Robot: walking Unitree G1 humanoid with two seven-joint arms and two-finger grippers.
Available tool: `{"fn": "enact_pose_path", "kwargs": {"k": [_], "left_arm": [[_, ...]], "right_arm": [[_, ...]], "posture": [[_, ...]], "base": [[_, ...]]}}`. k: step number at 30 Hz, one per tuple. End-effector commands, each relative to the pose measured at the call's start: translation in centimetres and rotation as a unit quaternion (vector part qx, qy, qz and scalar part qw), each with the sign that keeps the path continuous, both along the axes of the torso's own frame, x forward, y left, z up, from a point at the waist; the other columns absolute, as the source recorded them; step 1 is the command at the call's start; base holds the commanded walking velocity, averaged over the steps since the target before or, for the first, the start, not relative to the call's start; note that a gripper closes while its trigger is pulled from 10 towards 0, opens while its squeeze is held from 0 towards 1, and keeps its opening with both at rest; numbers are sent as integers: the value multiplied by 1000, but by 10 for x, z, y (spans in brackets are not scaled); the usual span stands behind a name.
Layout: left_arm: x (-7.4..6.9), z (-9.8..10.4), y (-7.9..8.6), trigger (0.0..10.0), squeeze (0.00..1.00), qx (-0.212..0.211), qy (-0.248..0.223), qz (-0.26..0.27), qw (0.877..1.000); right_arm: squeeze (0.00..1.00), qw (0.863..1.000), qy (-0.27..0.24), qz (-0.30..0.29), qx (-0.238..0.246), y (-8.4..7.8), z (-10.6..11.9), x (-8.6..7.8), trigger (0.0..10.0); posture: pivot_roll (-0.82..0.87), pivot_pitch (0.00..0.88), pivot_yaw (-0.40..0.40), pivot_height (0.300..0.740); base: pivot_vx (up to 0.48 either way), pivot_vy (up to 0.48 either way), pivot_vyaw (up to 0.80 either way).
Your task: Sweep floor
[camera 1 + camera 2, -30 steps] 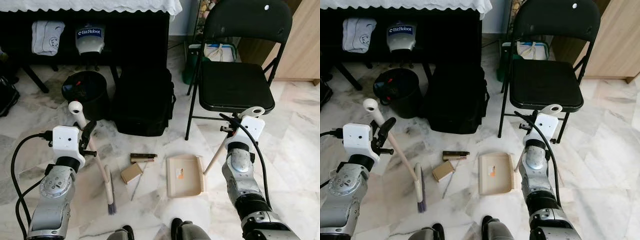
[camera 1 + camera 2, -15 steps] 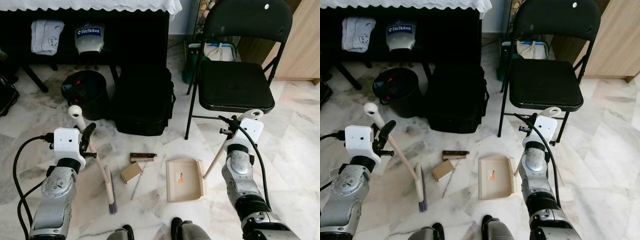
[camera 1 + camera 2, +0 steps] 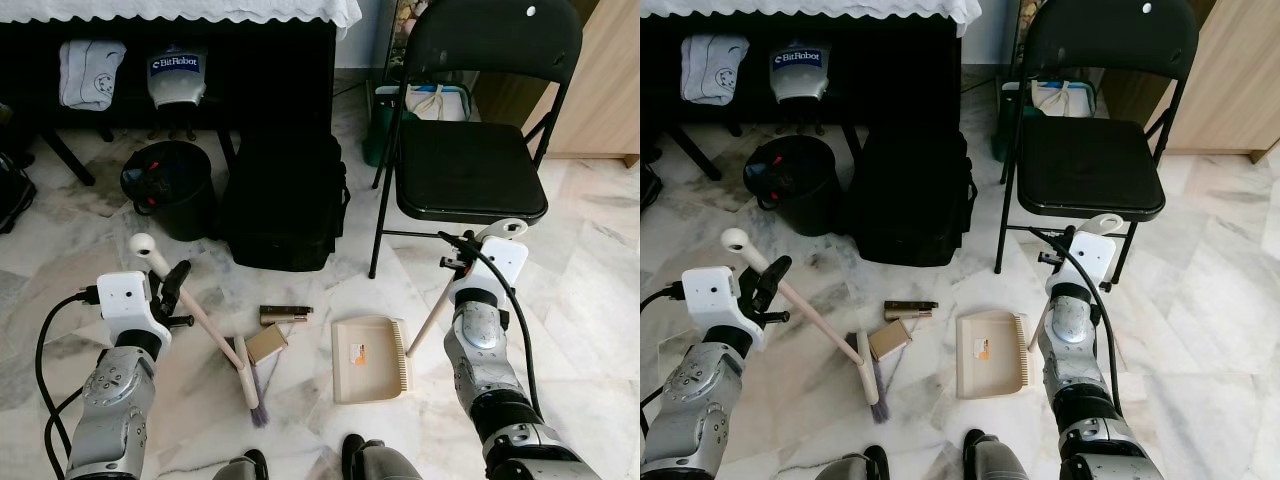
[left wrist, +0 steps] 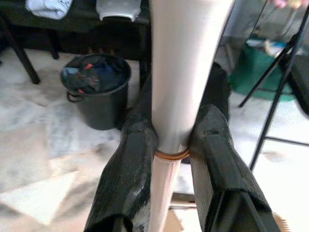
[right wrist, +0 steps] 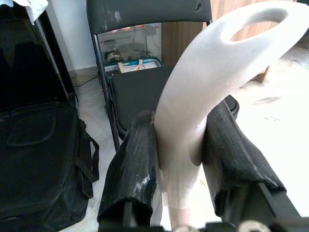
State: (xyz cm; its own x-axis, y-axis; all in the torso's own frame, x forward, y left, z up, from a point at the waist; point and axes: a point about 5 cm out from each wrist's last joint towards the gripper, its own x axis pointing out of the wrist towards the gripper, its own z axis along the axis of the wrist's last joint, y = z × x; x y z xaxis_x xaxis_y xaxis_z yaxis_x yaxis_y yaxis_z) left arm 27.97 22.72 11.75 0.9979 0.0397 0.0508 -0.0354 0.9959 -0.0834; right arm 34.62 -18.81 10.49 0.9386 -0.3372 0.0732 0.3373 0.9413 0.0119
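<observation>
1. Comparing with half a second back: the broom has swung. Its brush head, which lay well left of the small cardboard box, now sits just beside the box's left edge, possibly touching it. The handle's top end has dropped lower and further left.
2. Left gripper has come down with it; wrist block sits lower and a little left of where it was.
3. Dustpan, the brown tube and the right arm look unchanged, allowing for a slight camera shift.
4. Broom's long axis: diagonal, rounded handle end up toward the robot's left, near the black bin; brush head down on the marble floor, pointing toward the robot's right and in toward its feet. Bristles trail at the near end.
5. Left gripper clamped on the broom handle; wrist view shows both black fingers pressed against the pale shaft at a thin orange ring.
6. Right gripper clamped on the dustpan's long handle, just below its looped end, fingers tight either side.
7. Dustpan lies flat on the floor between the box and the right arm, comb edge on its right side. Handle rises steeply up and right to the right wrist, in front of the black folding chair.
8. Black bag stands beyond the litter, between bin and chair.
</observation>
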Motion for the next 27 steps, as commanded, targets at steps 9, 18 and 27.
{"fn": "enact_pose_path", "kwargs": {"k": [9, 18, 27], "left_arm": [[1, 0, -12, 10000, 0, -32, 15, -108, 994], [-9, 7, -27, 10000, 0, -48, 36, -230, 971], [-7, 21, -14, 10000, 0, -14, 30, -208, 977]], "right_arm": [[0, 1000, -1, -3, 0, -3, -1, -1, 10000], [0, 1000, -1, -2, 1, -4, -1, -1, 10000], [0, 1000, 1, 1, 3, -2, -1, 0, 10000]], "posture": [[-32, 259, -10, 740], [-29, 259, -10, 740], [-23, 257, -12, 740]], "base": [[0, 0, 0], [0, 0, 0], [0, 0, 0]]}}
